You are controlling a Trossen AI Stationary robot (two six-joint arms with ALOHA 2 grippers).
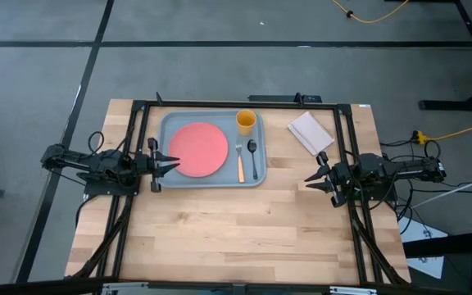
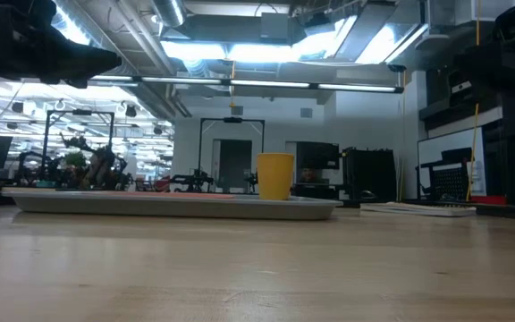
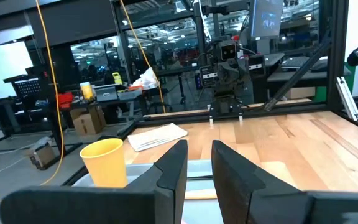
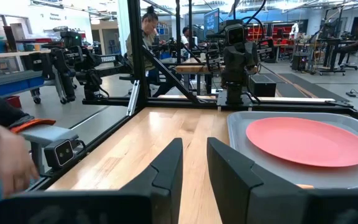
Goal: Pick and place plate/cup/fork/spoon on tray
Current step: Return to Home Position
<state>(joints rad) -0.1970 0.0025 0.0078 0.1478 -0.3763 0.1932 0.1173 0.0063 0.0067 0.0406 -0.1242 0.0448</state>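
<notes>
Well, I'm looking down on the table, and everything the job names is already gathered at its far half, so I'm judging the placing done and only the parking of the arms left. The tray is lying square to the table edges between the two arms, which is keeping it within reach of both. The arms are stretching in level from either side, raised off the wood. The left gripper is hanging over the tray's left end with its fingers apart and nothing between them. The right gripper is hanging over bare wood well to the right of the tray, fingers likewise apart and empty. I'm reading that as both claws standing clear so nothing gets knocked. Inside the tray, the plate is taking up the left half, lying flat, its left rim sitting just under the left claw's tips. Off the tray, a folded white napkin is resting askew on the wood to its right, touching nothing. The cup is standing upright in the tray corner nearest that napkin, mouth up, and it is looking empty to me. The fork is lying just right of the plate, tines toward the cup. The spoon is lying just beside it on the outer side, parallel, bowl toward the cup too.
</notes>
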